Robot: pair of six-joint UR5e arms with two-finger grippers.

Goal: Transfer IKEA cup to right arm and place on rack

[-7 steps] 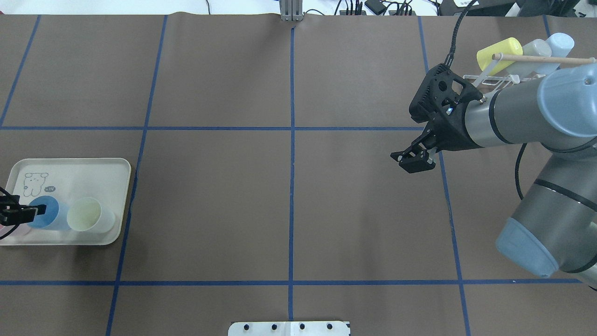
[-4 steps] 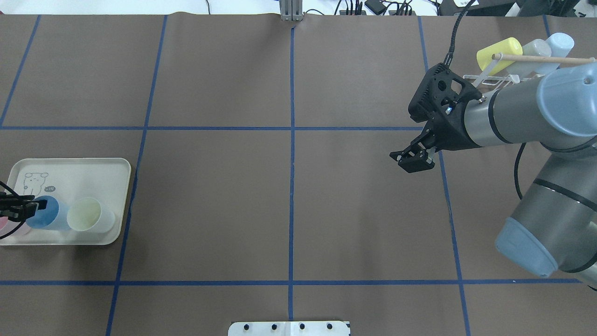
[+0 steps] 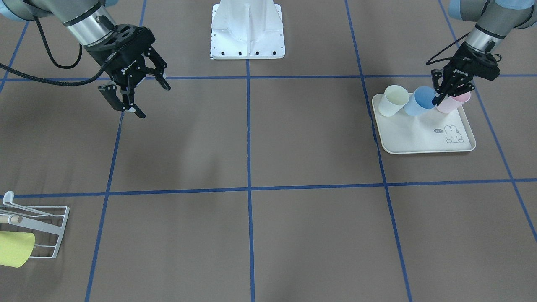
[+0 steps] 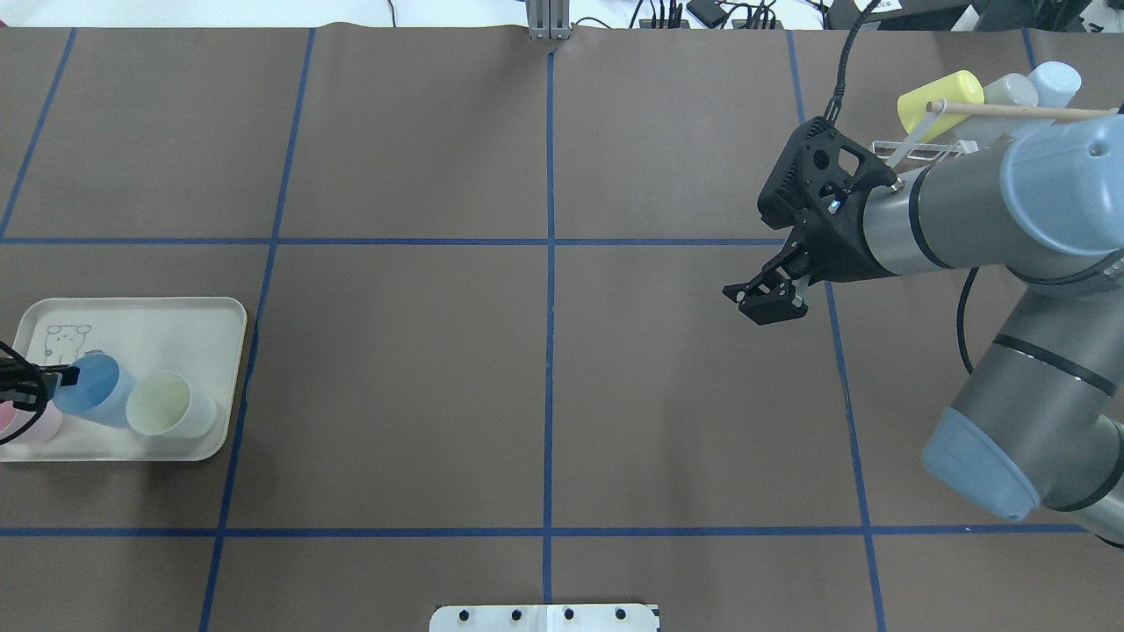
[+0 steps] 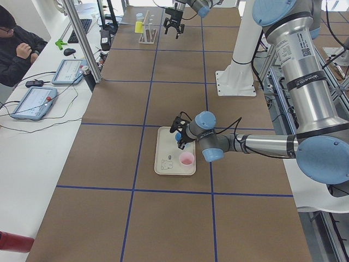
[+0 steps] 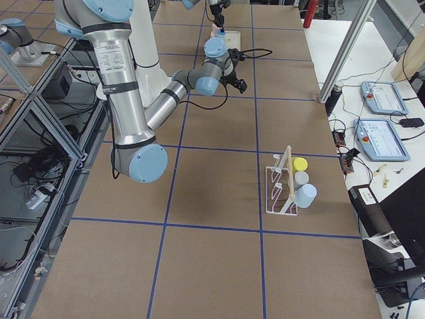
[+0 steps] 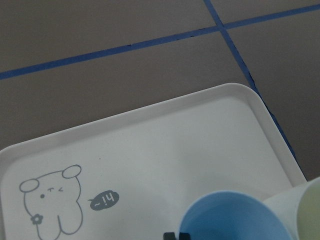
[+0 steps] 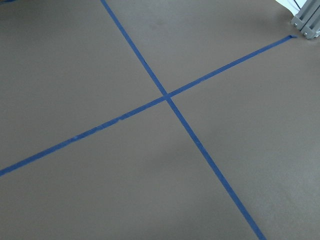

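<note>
Blue cup [image 3: 419, 104], rim pinched by left gripper [image 3: 439, 98], right gripper [image 3: 153, 101] spread wide

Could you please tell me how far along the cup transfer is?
Done: three plastic cups lie on the white wire rack. In hand: the left gripper pinches the rim of the blue plastic cup, tilted, at the cream tray. Remaining: hand-over to the open right gripper, then racking.

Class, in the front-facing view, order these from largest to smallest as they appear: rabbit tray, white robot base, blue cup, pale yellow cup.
1. rabbit tray
2. white robot base, cropped at top
3. blue cup and pale yellow cup: alike, unranked
</note>
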